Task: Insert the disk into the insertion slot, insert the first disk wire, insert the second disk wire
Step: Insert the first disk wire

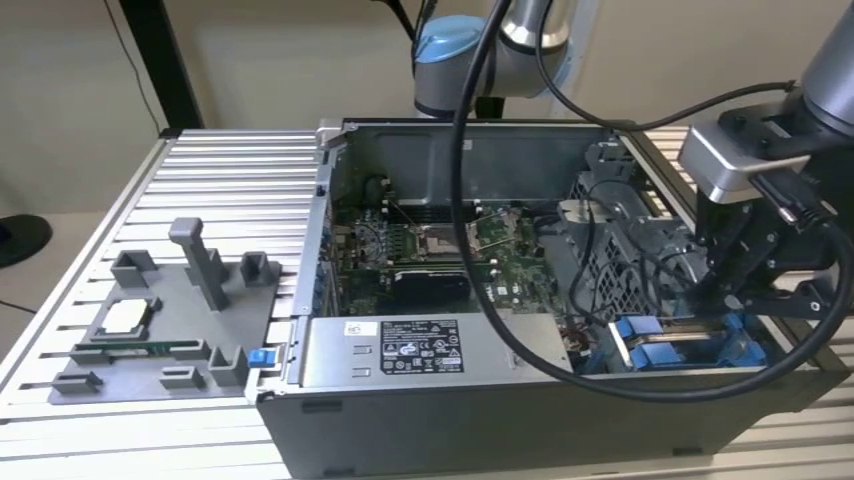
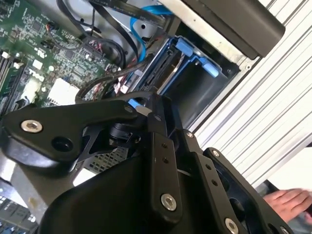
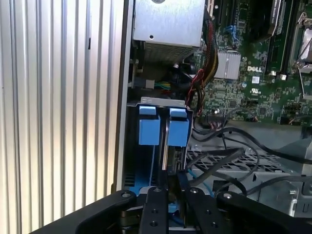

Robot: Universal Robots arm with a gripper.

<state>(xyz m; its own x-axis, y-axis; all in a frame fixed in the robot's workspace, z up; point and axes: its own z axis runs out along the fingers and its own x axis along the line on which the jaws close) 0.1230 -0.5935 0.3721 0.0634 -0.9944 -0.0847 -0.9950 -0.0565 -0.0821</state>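
Observation:
The insertion slot (image 1: 674,352), a bay with blue plastic parts, sits in the corner of the open computer case on the exterior view's right. In the second wrist view the disk (image 2: 168,73) stands in its blue frame inside the slot (image 2: 207,90), its dark connector edge showing. In the first wrist view two blue tabs (image 3: 148,129) top the slot. My gripper (image 1: 731,300) hangs right over the slot's end. Both wrist views show its jaws close together (image 2: 146,100) (image 3: 173,178). Black wires (image 3: 214,161) run up to the fingertips; whether one is gripped is hidden.
The case (image 1: 400,410) holds a green motherboard (image 1: 427,240) and a silver labelled power supply (image 1: 400,350). A grey fixture tray (image 1: 147,330) lies at the exterior view's left on the slatted aluminium table (image 1: 240,170). A blue cable (image 2: 146,14) loops near the bay. A person's hand (image 2: 287,200) rests beside the case.

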